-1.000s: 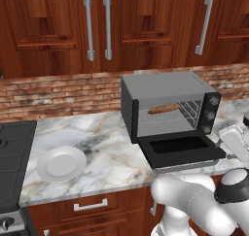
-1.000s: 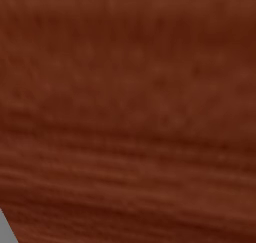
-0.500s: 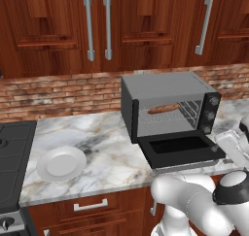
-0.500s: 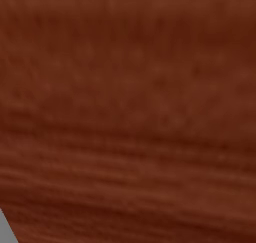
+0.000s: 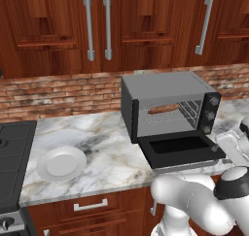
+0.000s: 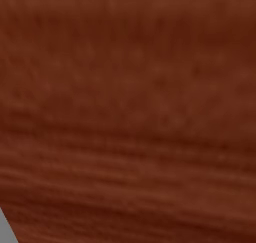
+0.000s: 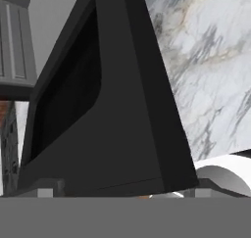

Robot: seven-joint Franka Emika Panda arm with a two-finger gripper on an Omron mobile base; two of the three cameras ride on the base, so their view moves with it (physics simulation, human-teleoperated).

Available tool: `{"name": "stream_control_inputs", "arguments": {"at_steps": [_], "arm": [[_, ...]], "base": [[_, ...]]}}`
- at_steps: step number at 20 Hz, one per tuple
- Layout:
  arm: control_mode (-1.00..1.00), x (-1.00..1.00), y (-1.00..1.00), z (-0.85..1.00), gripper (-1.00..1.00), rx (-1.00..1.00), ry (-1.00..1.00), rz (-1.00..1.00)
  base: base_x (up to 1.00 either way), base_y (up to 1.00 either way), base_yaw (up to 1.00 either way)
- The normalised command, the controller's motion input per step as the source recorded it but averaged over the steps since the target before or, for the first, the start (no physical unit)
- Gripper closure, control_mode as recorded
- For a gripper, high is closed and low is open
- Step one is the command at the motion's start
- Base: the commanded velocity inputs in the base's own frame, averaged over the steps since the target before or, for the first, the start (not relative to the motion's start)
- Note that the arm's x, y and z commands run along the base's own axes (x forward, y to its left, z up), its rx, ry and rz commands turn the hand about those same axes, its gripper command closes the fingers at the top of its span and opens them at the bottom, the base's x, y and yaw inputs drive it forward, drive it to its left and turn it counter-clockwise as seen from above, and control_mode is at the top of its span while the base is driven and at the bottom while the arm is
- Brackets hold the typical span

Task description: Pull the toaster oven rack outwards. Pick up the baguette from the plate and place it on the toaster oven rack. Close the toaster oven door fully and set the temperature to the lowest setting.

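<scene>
The oven [image 5: 168, 106] is sitting on the marble table [image 5: 104, 147], toward the right, backed by a brick wall [image 5: 58, 92]. Its door [image 5: 182, 150] is lying open, folded down flat toward the near edge, with the silver handle [image 5: 187, 166] running along its near side. Inside the cavity the baguette [image 5: 163, 109] is resting on the rack [image 5: 170, 114], lying left to right. Three knobs [image 5: 211, 113] are lining the oven's right front.

The white plate [image 5: 62, 163] is sitting bare on the table, well to the left of the oven, near the stovetop [image 5: 12, 167] at the far left. Wooden cabinets [image 5: 97, 26] with silver handles are hanging above.

The arm is bending low at the right, beside the door's right end. In the hand view the tool [image 7: 122, 193] is pointing along the dark door [image 7: 108, 114], with the fingertips [image 7: 45, 192] barely showing at the bottom, one toward each side; they are standing apart, but whether they are touching the door I cannot tell. Marble is showing to the right of the door there.

The right base view is facing brown wood [image 6: 128, 112].
</scene>
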Motion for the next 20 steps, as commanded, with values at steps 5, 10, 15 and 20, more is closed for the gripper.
{"name": "stream_control_inputs", "arguments": {"at_steps": [5, 10, 15, 20], "arm": [[-1.0, 0.03, -0.33, 0.0, -1.0, 0.14, 0.0, 0.0], [-1.0, 0.28, -0.26, 0.0, -1.0, 0.12, -0.01, 0.0], [-1.0, 0.13, -0.05, 0.01, -1.0, 0.09, -0.03, 0.0], [-1.0, -0.01, 0.05, 0.0, -1.0, 0.03, 0.0, 0.0]], "base": [[0.0, 0.0, 0.0], [0.0, 0.0, 0.0], [0.0, 0.0, 0.0], [0.0, 0.0, 0.0]]}}
